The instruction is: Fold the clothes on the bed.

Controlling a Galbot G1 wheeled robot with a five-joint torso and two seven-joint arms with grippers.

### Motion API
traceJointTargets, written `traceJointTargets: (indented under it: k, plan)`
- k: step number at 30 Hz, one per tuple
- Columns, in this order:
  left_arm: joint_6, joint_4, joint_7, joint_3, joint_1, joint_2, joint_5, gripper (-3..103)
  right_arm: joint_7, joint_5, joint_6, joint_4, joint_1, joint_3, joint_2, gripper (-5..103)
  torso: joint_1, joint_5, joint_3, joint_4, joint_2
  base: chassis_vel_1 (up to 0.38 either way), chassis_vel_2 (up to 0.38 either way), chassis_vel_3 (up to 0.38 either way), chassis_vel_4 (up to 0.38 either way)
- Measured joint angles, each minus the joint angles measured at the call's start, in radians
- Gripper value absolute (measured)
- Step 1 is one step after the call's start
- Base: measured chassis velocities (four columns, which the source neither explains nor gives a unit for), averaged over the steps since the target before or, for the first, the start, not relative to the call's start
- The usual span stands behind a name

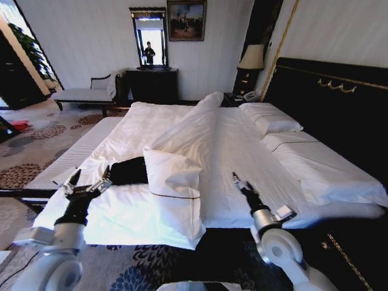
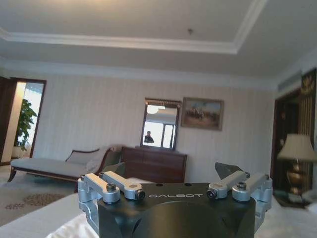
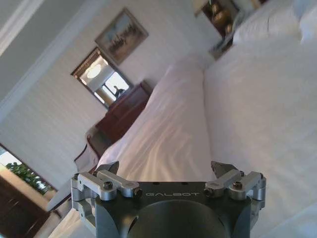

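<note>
Two grippers, left [image 1: 88, 180] and right [image 1: 236, 178], we hold empty with jaws spread wide above the white-duveted bed [image 1: 242, 145], its crumpled black soft T-shirt [image 1: 128, 171] lying near the foot-end corner.

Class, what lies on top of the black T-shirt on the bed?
A white pillow with piped edging covers the black T-shirt's right part, hiding any lettering. The left hand hovers open beside it.
</note>
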Motion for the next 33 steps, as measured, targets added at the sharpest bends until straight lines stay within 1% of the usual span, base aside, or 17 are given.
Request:
traceJointTargets:
  k: [1, 2, 3, 5, 6, 7, 10, 11, 12, 13, 14, 15, 17, 20, 25, 28, 33]
  plan:
    - [0.000, 0.000, 0.000, 0.000, 0.000, 0.000, 0.000, 100, 0.000, 0.000, 0.000, 0.000, 0.000, 0.000, 0.000, 100, 0.000, 0.0000, 0.000, 0.0000, 0.000, 0.000, 0.000, 0.000, 0.000]
    - [0.000, 0.000, -0.001, -0.022, -0.013, 0.000, -0.051, 100, 0.012, 0.043, 0.001, -0.033, 0.057, -0.040, 0.001, 100, 0.000, 0.0000, 0.000, 0.0003, 0.000, 0.000, 0.000, 0.000, 0.000]
    - [-0.001, 0.000, -0.003, -0.032, -0.023, 0.000, -0.071, 100, 0.012, 0.072, 0.004, -0.061, 0.099, -0.062, 0.005, 100, 0.000, 0.0003, 0.000, 0.0003, 0.000, 0.000, 0.000, 0.000, 0.000]
    - [-0.003, 0.002, -0.006, -0.042, -0.037, 0.000, -0.084, 100, 0.005, 0.103, 0.006, -0.099, 0.151, -0.094, 0.013, 100, 0.000, 0.0002, 0.000, 0.0002, 0.000, 0.000, 0.000, 0.000, 0.000]
    - [-0.003, 0.007, -0.007, -0.048, -0.046, 0.000, -0.084, 100, 0.000, 0.116, 0.006, -0.139, 0.206, -0.134, 0.026, 100, 0.000, 0.0002, 0.000, -0.0002, 0.000, 0.000, 0.000, 0.000, 0.000]
    - [-0.003, 0.007, -0.007, -0.048, -0.046, 0.000, -0.084, 100, 0.000, 0.116, 0.006, -0.139, 0.206, -0.134, 0.026, 100, 0.000, 0.0002, 0.000, -0.0002, 0.000, 0.000, 0.000, 0.000, 0.000]
    - [0.001, 0.016, -0.007, -0.062, -0.051, 0.004, -0.079, 100, -0.004, 0.118, 0.005, -0.216, 0.298, -0.206, 0.049, 100, 0.000, 0.0003, 0.000, 0.0001, 0.000, 0.000, 0.000, 0.000, 0.000]
    - [0.001, 0.016, -0.007, -0.062, -0.051, 0.004, -0.079, 100, -0.004, 0.118, 0.005, -0.216, 0.298, -0.206, 0.049, 100, 0.000, 0.0003, 0.000, 0.0001, 0.000, 0.000, 0.000, 0.000, 0.000]
    - [0.004, 0.023, -0.007, -0.069, -0.051, 0.007, -0.076, 100, -0.005, 0.119, 0.003, -0.243, 0.329, -0.231, 0.058, 100, 0.000, 0.0002, 0.000, 0.0001, 0.000, 0.000, 0.000, 0.000, 0.000]
    - [0.004, 0.023, -0.007, -0.069, -0.051, 0.007, -0.076, 100, -0.005, 0.119, 0.003, -0.243, 0.329, -0.231, 0.058, 100, 0.000, 0.0002, 0.000, 0.0001, 0.000, 0.000, 0.000, 0.000, 0.000]
    - [0.004, 0.034, -0.006, -0.073, -0.052, 0.012, -0.070, 100, -0.001, 0.123, -0.001, -0.272, 0.364, -0.262, 0.071, 100, 0.000, 0.0001, 0.000, 0.0001, 0.000, 0.000, 0.000, 0.000, 0.000]
    - [0.004, 0.034, -0.006, -0.073, -0.052, 0.012, -0.070, 100, -0.001, 0.123, -0.001, -0.272, 0.364, -0.262, 0.071, 100, 0.000, 0.0001, 0.000, 0.0001, 0.000, 0.000, 0.000, 0.000, 0.000]
    - [0.003, 0.052, -0.004, -0.079, -0.061, 0.022, -0.062, 100, 0.010, 0.125, -0.003, -0.311, 0.406, -0.315, 0.089, 100, 0.000, 0.0000, 0.000, 0.0000, 0.000, 0.000, 0.000, 0.000, 0.000]
    - [0.001, 0.066, -0.004, -0.088, -0.070, 0.032, -0.067, 100, 0.015, 0.132, -0.003, -0.339, 0.450, -0.370, 0.100, 100, 0.000, 0.0002, 0.000, -0.0002, 0.000, 0.000, 0.000, 0.000, 0.000]
    - [0.000, 0.082, -0.006, -0.088, -0.077, 0.040, -0.064, 100, 0.015, 0.148, -0.003, -0.354, 0.488, -0.398, 0.111, 100, 0.000, 0.0001, 0.000, -0.0002, 0.000, 0.000, 0.000, 0.000, 0.000]
    - [0.000, 0.098, -0.008, -0.077, -0.087, 0.045, -0.054, 100, 0.013, 0.172, 0.000, -0.375, 0.543, -0.426, 0.132, 100, 0.000, 0.0001, 0.000, -0.0001, 0.000, 0.000, 0.000, 0.000, 0.000]
    - [-0.002, 0.102, -0.008, -0.060, -0.083, 0.031, -0.033, 100, 0.010, 0.187, 0.004, -0.382, 0.602, -0.434, 0.162, 100, 0.000, 0.0003, 0.000, 0.0000, 0.000, 0.000, 0.000, 0.000, 0.000]
